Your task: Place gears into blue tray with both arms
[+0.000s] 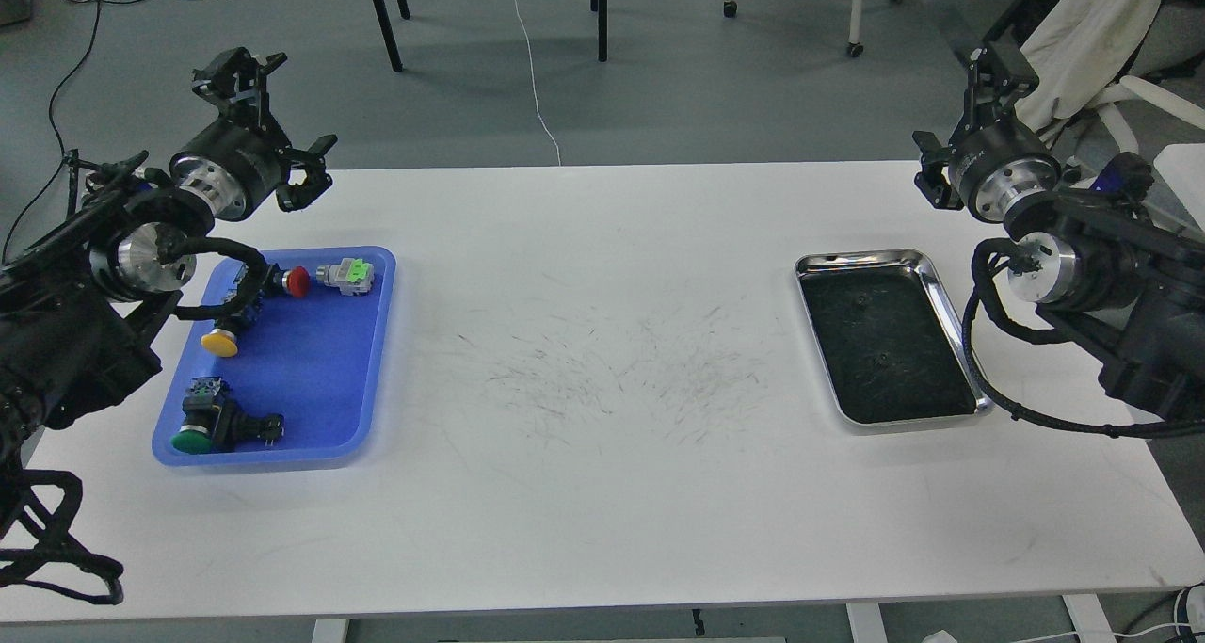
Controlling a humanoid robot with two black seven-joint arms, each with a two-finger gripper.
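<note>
Two tiny black gears lie inside the steel tray (946, 297) at the right, one gear (859, 299) toward its far end and the other gear (882, 361) nearer me; both are hard to make out on the dark lining. The blue tray (320, 379) sits at the table's left and holds push-button switches. My left gripper (239, 71) is raised beyond the blue tray's far left corner, holding nothing that I can see. Raised past the table's far right edge, behind the steel tray, is my right gripper (996, 64). Both grippers look dark and open, and their fingers can be told apart.
In the blue tray lie a red-capped switch (294, 281), a green-and-grey part (347, 276), a yellow-capped switch (219, 342) and a green-capped switch (212, 426). Scuffed white table top (602, 370) spreads between the trays. Chair legs and cables stand on the floor behind.
</note>
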